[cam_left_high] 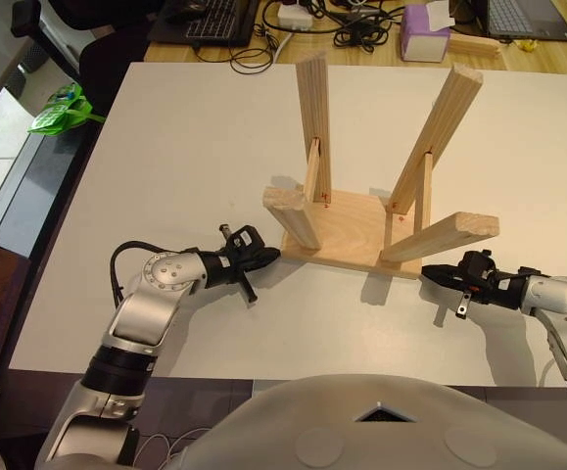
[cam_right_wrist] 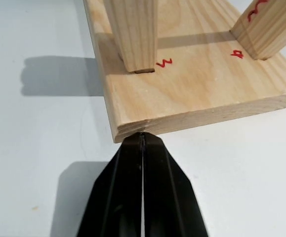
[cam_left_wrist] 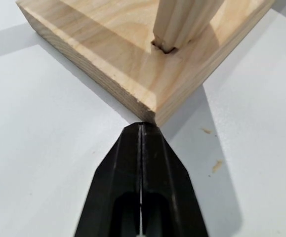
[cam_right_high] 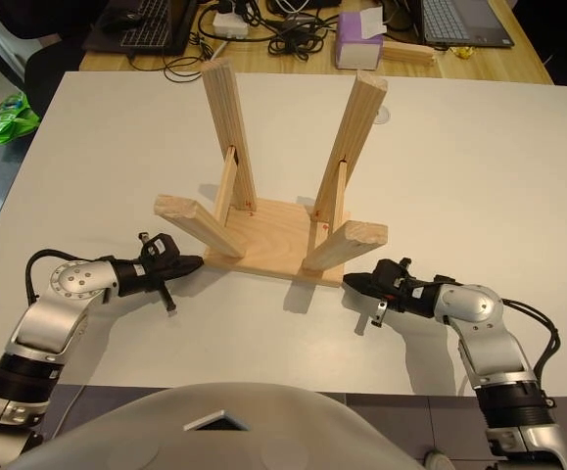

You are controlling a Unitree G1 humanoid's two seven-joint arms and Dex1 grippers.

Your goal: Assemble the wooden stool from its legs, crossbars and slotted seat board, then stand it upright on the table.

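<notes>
The left gripper (cam_left_wrist: 141, 129) is holding its two black fingers pressed together, with nothing between them, its tip meeting the near left corner of the seat (cam_left_high: 347, 230). The right gripper (cam_right_wrist: 143, 137) is likewise keeping its fingers pressed flat together, its tip touching the seat's near right corner. The seat is lying flat on the white table (cam_left_high: 185, 147), between the two grippers, with the stool upside down: four legs (cam_left_high: 314, 98) are sticking upward and splaying outward, and thin crossbars (cam_left_high: 311, 171) are joining them in pairs. Red marks (cam_right_wrist: 164, 62) are showing beside the leg slots.
</notes>
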